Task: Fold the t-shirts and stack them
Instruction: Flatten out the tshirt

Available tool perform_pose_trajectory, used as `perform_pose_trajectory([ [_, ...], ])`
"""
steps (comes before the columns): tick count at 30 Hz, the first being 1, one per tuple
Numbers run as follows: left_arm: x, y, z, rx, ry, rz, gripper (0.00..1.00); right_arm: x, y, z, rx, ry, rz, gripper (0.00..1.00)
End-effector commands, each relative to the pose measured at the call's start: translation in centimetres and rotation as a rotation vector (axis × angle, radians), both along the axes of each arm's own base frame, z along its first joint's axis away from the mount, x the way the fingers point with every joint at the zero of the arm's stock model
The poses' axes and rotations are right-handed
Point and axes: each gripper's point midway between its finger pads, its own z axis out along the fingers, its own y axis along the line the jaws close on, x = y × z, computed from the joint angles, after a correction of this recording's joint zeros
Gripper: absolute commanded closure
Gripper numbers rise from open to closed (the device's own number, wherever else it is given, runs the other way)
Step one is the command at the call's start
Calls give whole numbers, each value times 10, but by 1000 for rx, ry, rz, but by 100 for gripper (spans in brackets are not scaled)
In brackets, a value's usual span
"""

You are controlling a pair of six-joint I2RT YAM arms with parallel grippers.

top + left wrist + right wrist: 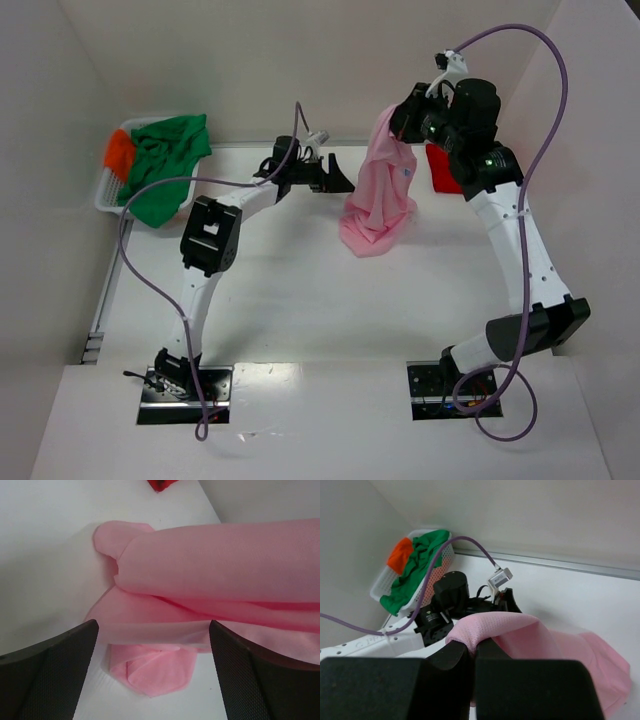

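The right gripper (pixel 399 122) is held high at 1 o'clock above the white table (pixel 300 300), its jaws pressed together on a fold of the pink t-shirt (pixel 378 195). In the right wrist view the 2 black fingers (pixel 455 660) meet with mesh-textured pink cloth draped over their tips. The shirt hangs from that pinch in a long drape. Its lower end rests bunched on the table just past centre, toward 12 o'clock. A small dark mark (pixel 407 172) sits on the hanging cloth near its 3 o'clock edge, too small to read.

The left gripper (pixel 338 172) sits at 9 o'clock of the shirt, level with the drape and just beside it. Its jaws are spread wide and hold nothing. In the left wrist view the 2 textured pads (pixel 55 675) stand at the bottom corners with the pink folds ahead of the gap between them. Whether cloth touches either pad cannot be told.

The red t-shirt (pixel 440 168) lies on the table at 2 o'clock, partly hidden behind the right arm. A white basket (pixel 108 195) stands at 10 o'clock by the left wall. The green t-shirt (pixel 165 165) spills over its rim toward the table, and the orange t-shirt (pixel 119 150) is tucked into its far-left end. A purple cable (pixel 150 280) runs along the left arm, and another arches over the right.
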Motion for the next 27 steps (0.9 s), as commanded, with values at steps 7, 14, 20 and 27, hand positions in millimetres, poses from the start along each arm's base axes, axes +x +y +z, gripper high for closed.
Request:
perform_pose_trajectory([
  [7, -21, -14, -19, 19, -110, -145, 2, -22, 1, 23, 49, -38, 18, 100],
  [14, -12, 49, -32, 138, -115, 22, 2, -12, -12, 22, 44, -39, -37, 100],
  [20, -12, 78, -37, 240, -206, 25, 2, -1, -12, 18, 38, -17, -48, 100],
  [27, -23, 48, -51, 257, -259, -55, 3, 2, -11, 32, 46, -40, -35, 100],
])
